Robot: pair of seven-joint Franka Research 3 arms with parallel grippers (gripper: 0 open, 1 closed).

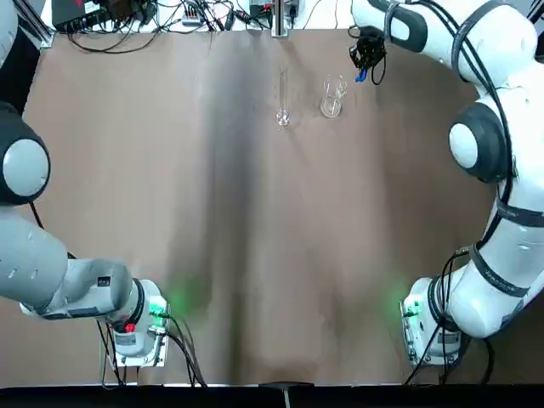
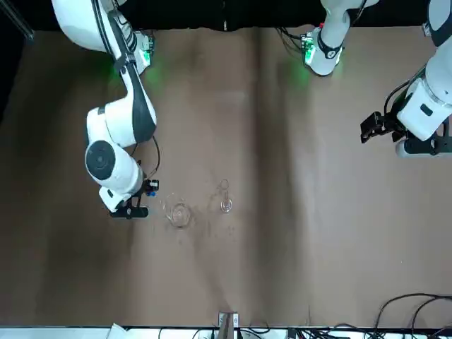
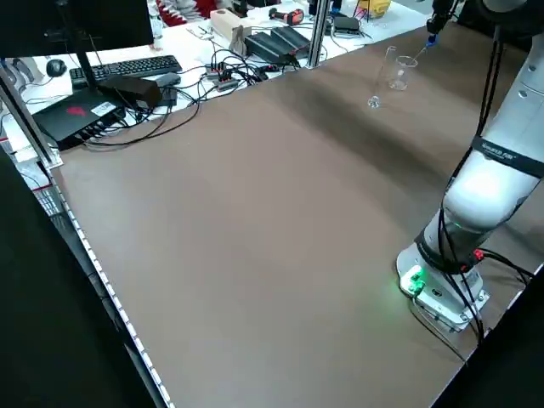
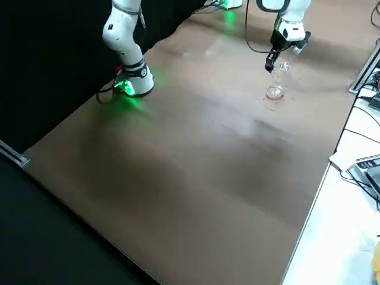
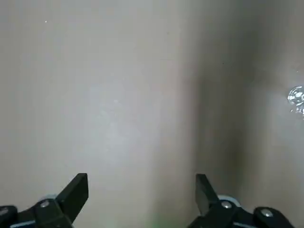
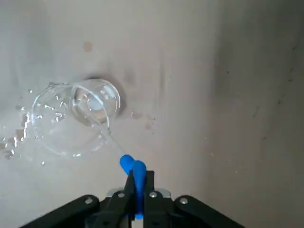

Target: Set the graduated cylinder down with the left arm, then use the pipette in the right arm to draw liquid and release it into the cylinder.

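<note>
Two fingers of the right claw (image 6: 138, 178) pinch the pipette (image 6: 127, 162) by its bulb, the tube slanting over the beaker (image 6: 97, 102); drawing and releasing seem left, though whether it holds liquid I cannot tell. Beyond, the cylinder (image 1: 283, 102) stands free on the tabletop (image 1: 255, 255), apparently set down. Farther off, the left claw (image 5: 141, 176) gapes wide in its wrist view, but is outside the top view.

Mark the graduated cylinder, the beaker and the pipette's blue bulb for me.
Graduated cylinder (image 1: 283, 116): top view, on its round foot.
Beaker (image 6: 52, 137): right wrist view, on its clear side wall near the rim.
Pipette's blue bulb (image 6: 139, 172): right wrist view, on its middle, in the right pincer (image 6: 139, 183).
</note>
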